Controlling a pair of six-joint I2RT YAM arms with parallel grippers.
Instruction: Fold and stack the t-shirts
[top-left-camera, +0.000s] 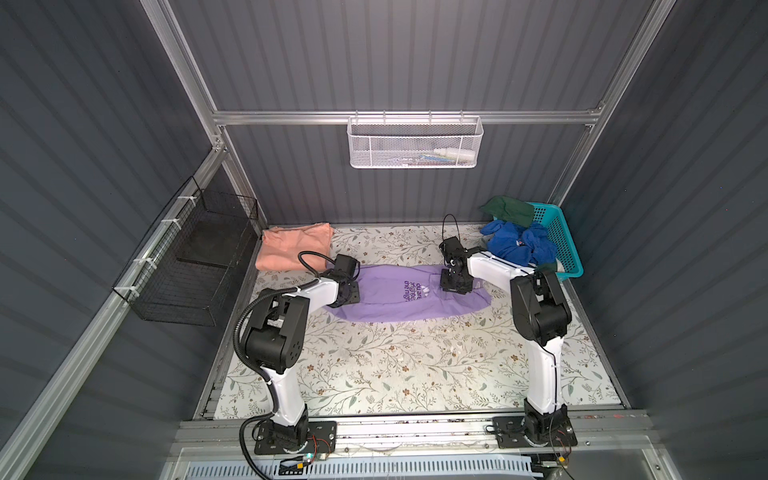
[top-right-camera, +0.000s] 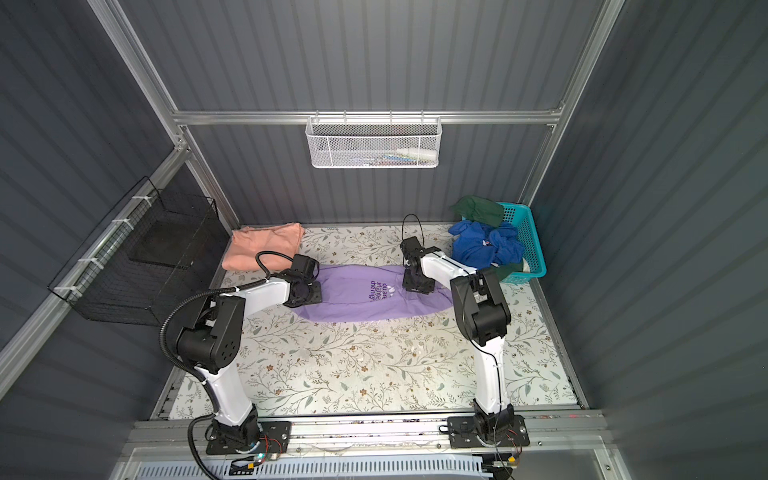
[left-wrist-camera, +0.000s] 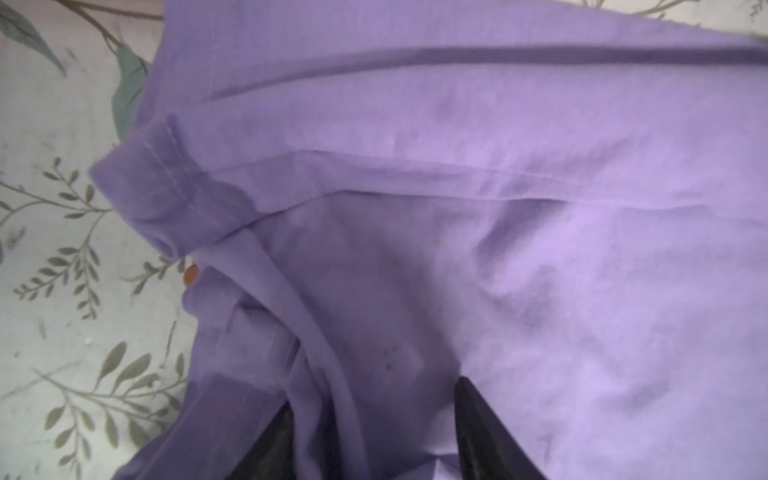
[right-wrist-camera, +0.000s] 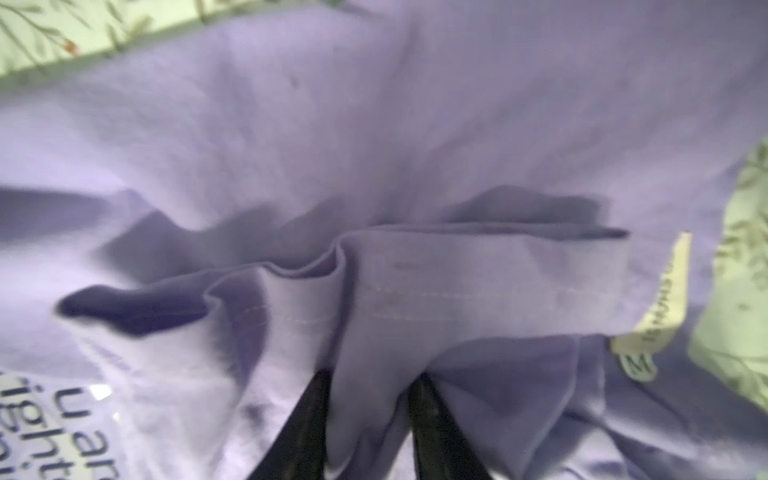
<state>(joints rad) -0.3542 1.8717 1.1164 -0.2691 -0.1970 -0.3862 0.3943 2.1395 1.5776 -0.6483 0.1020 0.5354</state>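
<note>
- The table (top-left-camera: 415, 374) wears a pale cover printed with leafy sprigs, and it fills the floor of the grey-walled cell.
- The left arm (top-left-camera: 282, 332) and the right arm (top-left-camera: 540, 316) rise from the near rail and bend inward and down over the shirt's two ends.
- The lavender t-shirt (top-left-camera: 386, 303) lies across the middle of the table as a long, narrow band running from side to side, with one end under each wrist.
- A black wire basket (top-left-camera: 187, 266) hangs on the left wall rail, off the table.
- The turquoise basket (top-left-camera: 561, 245) stands at the far right corner, with a blue garment (top-left-camera: 515, 245) spilling over its rim and a green garment (top-left-camera: 507, 210) behind that.
- The salmon t-shirt (top-left-camera: 291, 247) lies folded at the far left corner, near the lavender one; whether they touch is hidden by the left wrist.
- A white mesh basket (top-left-camera: 415, 141) hangs from the back crossbar.
- The right gripper (right-wrist-camera: 371, 376) is clamped on a raised fold at a stitched hem of the lavender t-shirt, the cloth filling the gap between its black fingers.
- The left gripper (left-wrist-camera: 376, 392) has its fingers either side of a ridge of the same shirt near a stitched hem; I cannot tell whether they press it.
- Dark purple lettering (top-left-camera: 413, 291) sits on the shirt just beside the right gripper.
- A pale size tag (right-wrist-camera: 660, 299) pokes out at the end of that hem.
</note>
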